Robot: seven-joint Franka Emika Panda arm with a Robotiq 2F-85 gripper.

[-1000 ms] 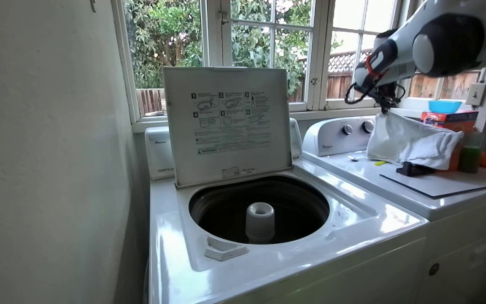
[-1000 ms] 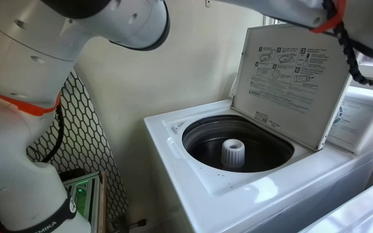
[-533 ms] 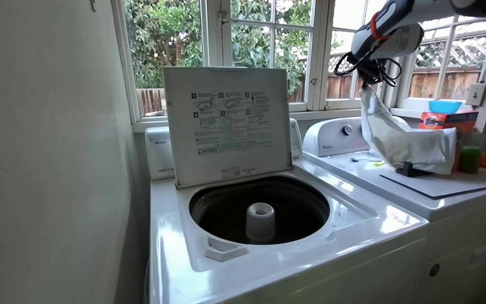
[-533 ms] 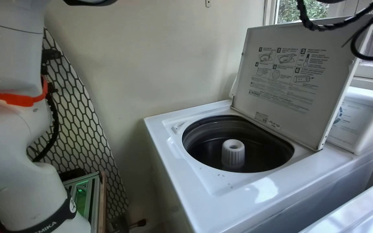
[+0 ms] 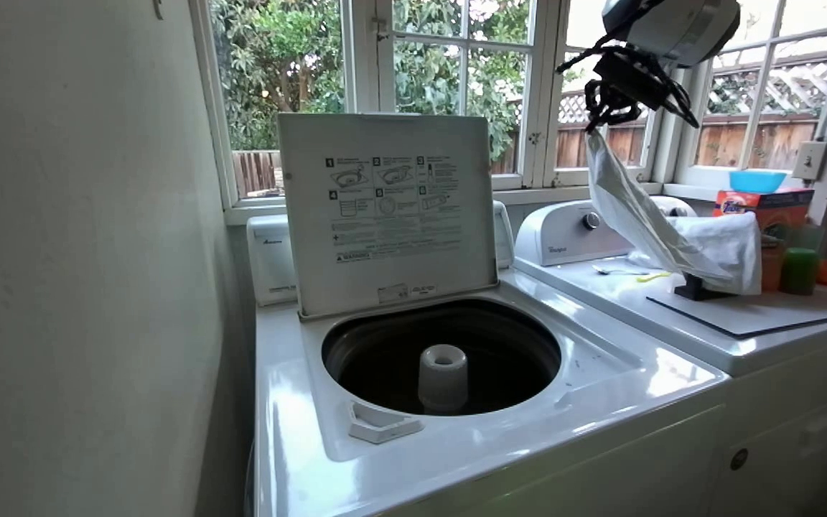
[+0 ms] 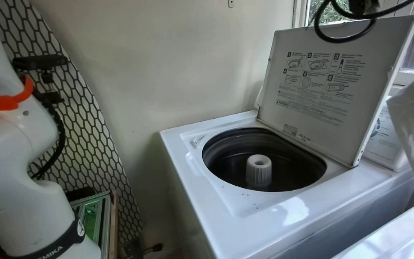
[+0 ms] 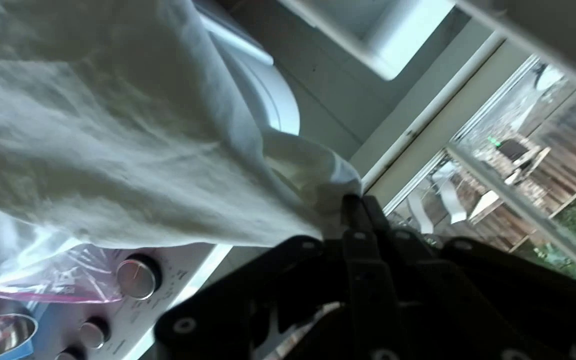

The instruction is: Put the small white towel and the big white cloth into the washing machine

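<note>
Jaws have risen higher, gripping the white cloth.

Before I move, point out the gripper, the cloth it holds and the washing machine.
Gripper (image 7: 361, 204): wrist view, midway between its fingertips.
Held cloth (image 7: 163, 155): wrist view, its broad middle.
Washing machine (image 5: 485, 438): in an exterior view, its white top.

In an exterior view, the washing machine stands left of another appliance, windows behind both. The cloth hangs from the gripper over that appliance, partly before the box. The agitator stands inside the tub.
</note>
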